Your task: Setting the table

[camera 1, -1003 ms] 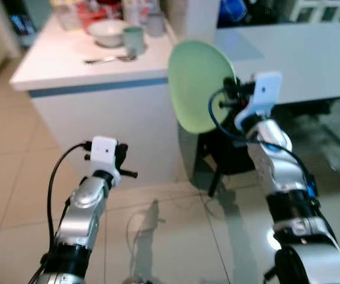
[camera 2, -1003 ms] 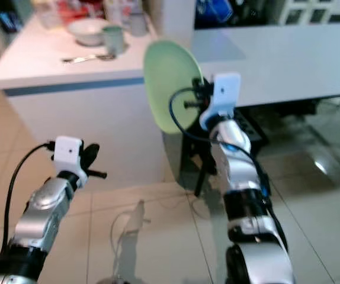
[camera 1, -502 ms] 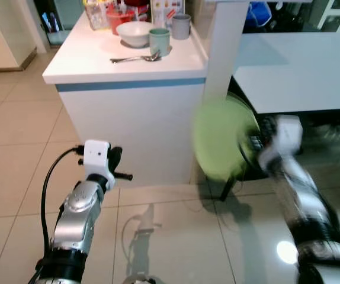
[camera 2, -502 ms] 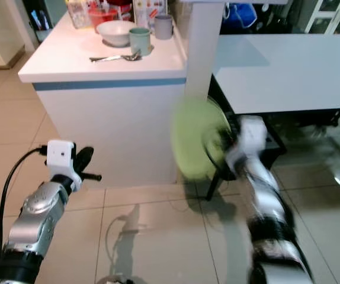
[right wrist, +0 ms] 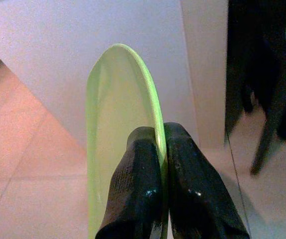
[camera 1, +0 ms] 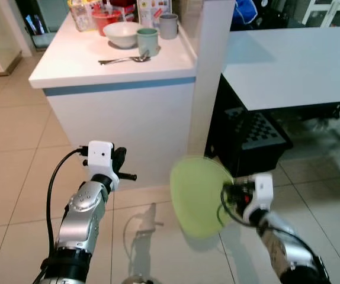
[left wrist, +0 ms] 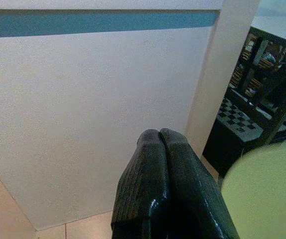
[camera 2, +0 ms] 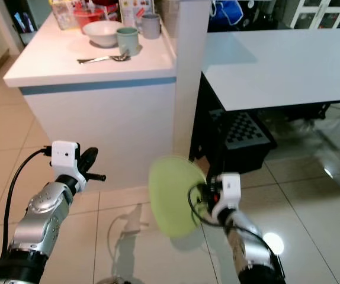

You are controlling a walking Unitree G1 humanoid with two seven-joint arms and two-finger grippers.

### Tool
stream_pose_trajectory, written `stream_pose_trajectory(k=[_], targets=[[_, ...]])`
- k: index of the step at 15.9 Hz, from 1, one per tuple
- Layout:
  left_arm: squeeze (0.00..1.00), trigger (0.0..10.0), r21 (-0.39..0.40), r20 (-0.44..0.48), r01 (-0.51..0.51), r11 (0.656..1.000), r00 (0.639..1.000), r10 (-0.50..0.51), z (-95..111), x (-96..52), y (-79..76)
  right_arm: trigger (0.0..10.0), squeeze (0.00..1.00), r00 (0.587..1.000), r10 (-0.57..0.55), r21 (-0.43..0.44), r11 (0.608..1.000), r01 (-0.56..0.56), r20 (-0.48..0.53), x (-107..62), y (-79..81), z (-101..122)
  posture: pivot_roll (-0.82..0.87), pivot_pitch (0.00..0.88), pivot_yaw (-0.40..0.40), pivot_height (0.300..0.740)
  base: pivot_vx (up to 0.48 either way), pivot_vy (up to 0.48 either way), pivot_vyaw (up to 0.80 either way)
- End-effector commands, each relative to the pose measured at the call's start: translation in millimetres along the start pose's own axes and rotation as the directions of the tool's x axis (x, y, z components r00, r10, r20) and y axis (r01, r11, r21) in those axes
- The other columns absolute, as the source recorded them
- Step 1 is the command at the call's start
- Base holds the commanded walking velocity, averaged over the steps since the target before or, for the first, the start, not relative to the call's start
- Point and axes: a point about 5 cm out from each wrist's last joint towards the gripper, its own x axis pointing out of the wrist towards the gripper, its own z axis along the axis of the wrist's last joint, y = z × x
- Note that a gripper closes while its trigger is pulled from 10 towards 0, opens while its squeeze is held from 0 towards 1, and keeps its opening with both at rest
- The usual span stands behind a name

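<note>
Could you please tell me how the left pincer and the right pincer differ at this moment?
The left pincer is shut on nothing, while the right pincer is shut on the rim of a light green plate. The left is raised facing the white counter; the right sits lower, over the tiled floor. Both have black fingers pressed together.

Two silver metallic arms with rounded, glossy segments and black joint bands toward the lower ends. White boxy camera housing at each wrist, fed by a looping black cable. Left pincer and right pincer: two long black fingers each, thick and rounded, with finely textured, slightly shiny surfaces; a thin black pin projecting beside the left housing.
</note>
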Motion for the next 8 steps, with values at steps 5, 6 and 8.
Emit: stream_pose_trajectory(k=[5,6,8], targets=[[0.00,10.0,-0.044,-0.001,0.034,0.998,0.999,-0.034,-2.1,1.9,-12.0,10.0,0.00,0.979,-0.012,-0.028,0.999,0.018,0.205,6.3,8.0,46.1,0.06,0.000,0.011,0.740,0.000,0.000,0.00],[0.00,10.0,-0.062,0.012,0.038,0.997,0.999,-0.038,-2.4,1.4,-13.6,10.0,0.00,0.959,-0.007,-0.083,0.996,0.032,0.284,5.1,12.7,59.9,0.06,0.000,0.012,0.740,0.000,0.000,0.00],[0.00,10.0,-0.072,0.045,0.049,0.996,0.998,-0.046,-0.7,0.5,-15.5,10.0,0.00,0.936,-0.035,-0.157,0.983,0.096,0.351,3.5,13.5,69.5,0.05,0.000,0.016,0.740,0.000,0.000,0.00]])
